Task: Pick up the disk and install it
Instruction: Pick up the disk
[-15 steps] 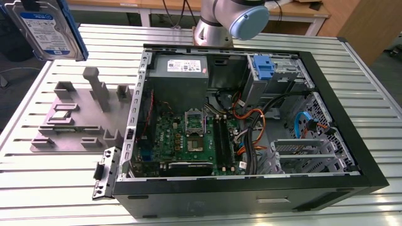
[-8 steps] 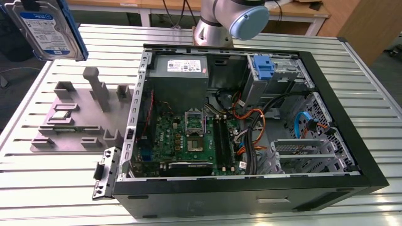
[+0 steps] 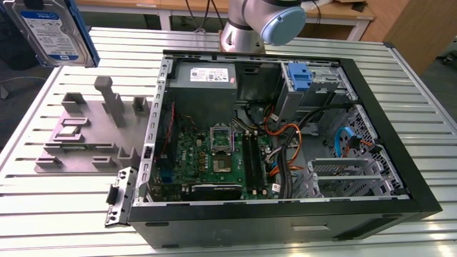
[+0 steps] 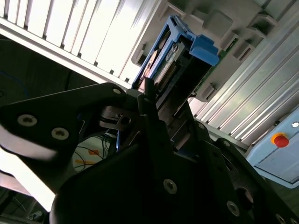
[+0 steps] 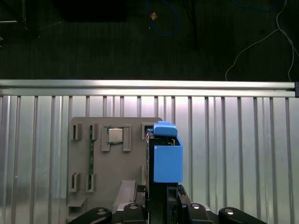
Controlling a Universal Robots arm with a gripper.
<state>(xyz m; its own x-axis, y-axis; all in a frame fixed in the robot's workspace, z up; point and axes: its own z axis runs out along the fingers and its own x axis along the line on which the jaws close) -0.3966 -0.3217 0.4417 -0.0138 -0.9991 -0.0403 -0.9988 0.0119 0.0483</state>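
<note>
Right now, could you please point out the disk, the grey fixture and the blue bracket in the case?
disk (image 3: 50,35): exterior view, its blue-and-white label
grey fixture (image 3: 71,155): exterior view, its flat base
blue bracket (image 3: 301,78): exterior view, its front face

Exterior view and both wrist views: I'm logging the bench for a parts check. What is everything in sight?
disk: one, silver in a blue frame, held in the air at the exterior view's upper left
case: one, black, open, on the table
motherboard: one, green, in the case
bracket: one, blue, in a bay of the case
cables: several, orange, black and blue, in the case
fixture: one, grey, on the table at the exterior view's left of the case
chip: one, silver, in the fixture
table: one, silver, slatted
arm: one, grey with a blue cap, behind the case
fingers: black, shut on the disk
</note>
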